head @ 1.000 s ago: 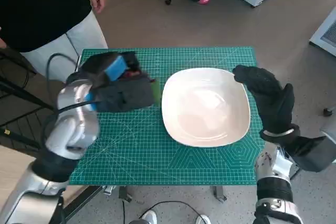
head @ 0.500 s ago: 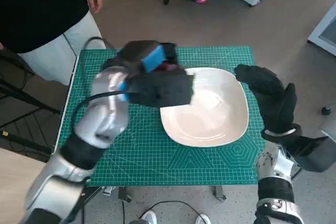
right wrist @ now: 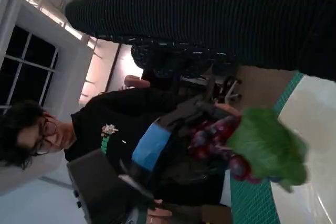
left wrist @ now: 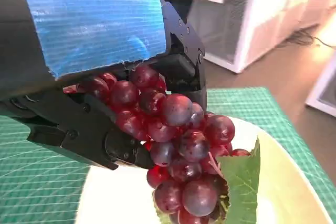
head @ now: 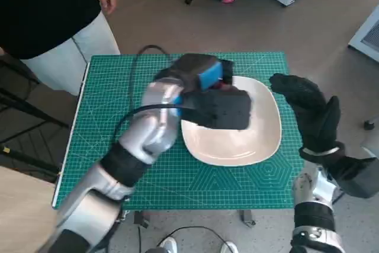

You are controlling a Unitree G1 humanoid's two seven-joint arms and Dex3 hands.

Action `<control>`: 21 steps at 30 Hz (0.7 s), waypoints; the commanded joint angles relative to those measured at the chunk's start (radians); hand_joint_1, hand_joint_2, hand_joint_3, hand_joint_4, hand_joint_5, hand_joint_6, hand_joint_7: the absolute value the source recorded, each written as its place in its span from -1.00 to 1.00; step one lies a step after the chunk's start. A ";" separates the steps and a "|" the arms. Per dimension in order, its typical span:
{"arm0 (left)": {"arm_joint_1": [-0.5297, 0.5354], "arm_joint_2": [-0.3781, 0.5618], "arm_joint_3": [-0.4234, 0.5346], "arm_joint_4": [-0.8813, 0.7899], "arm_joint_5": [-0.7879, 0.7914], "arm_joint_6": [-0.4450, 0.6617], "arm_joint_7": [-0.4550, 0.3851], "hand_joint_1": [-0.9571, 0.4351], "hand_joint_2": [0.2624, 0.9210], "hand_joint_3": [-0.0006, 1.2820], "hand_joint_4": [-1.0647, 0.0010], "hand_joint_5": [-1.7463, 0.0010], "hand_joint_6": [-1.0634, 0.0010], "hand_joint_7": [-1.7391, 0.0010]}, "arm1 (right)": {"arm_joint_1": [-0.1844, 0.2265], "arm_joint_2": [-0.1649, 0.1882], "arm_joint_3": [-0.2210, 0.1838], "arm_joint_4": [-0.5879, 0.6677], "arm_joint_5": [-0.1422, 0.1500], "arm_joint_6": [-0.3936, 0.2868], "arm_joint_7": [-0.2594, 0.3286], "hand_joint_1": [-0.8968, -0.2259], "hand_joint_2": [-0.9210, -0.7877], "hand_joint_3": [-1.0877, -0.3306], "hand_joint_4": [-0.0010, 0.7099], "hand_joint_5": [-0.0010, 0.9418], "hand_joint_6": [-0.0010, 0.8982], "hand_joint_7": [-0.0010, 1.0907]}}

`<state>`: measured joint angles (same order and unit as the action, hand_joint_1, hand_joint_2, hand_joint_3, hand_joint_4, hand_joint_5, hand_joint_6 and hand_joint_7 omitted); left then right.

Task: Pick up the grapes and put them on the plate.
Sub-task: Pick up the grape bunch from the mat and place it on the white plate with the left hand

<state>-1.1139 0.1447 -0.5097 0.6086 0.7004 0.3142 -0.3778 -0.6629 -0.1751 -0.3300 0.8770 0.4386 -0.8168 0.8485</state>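
Head view: left hand [head: 216, 96] over the white plate [head: 260, 140], fingers wrapped round a bunch of red grapes [head: 221, 86], only a sliver of red visible past the blue tape. Plate resting on the green cutting mat [head: 118, 105], toward its right edge. Right hand [head: 311, 114] in black knitted glove just beside the plate's right rim, holding nothing, fingers loosely apart, reaching along the mat's right edge.

Left wrist view: grapes [left wrist: 178, 150] gripped between the black fingers [left wrist: 89, 135], hanging above the plate [left wrist: 289, 187], a green leaf [left wrist: 239, 182] at the lower end of the bunch. Contact between grapes and plate not discernible.

Person in black top and pale trousers [head: 53, 22] standing beyond the mat's far left corner.
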 commanded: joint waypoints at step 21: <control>-0.144 -0.128 0.010 0.340 -0.053 -0.092 0.109 0.38 0.90 -0.66 -0.03 -0.50 -0.03 -0.48 | 0.048 -0.002 0.000 -0.037 0.004 0.017 -0.032 0.52 -1.00 0.54 0.57 -0.99 0.11 -1.00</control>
<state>-1.2199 0.0216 -0.5105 0.9328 0.6594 0.2394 -0.2929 -0.6446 -0.1776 -0.3317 0.8382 0.4415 -0.8144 0.8251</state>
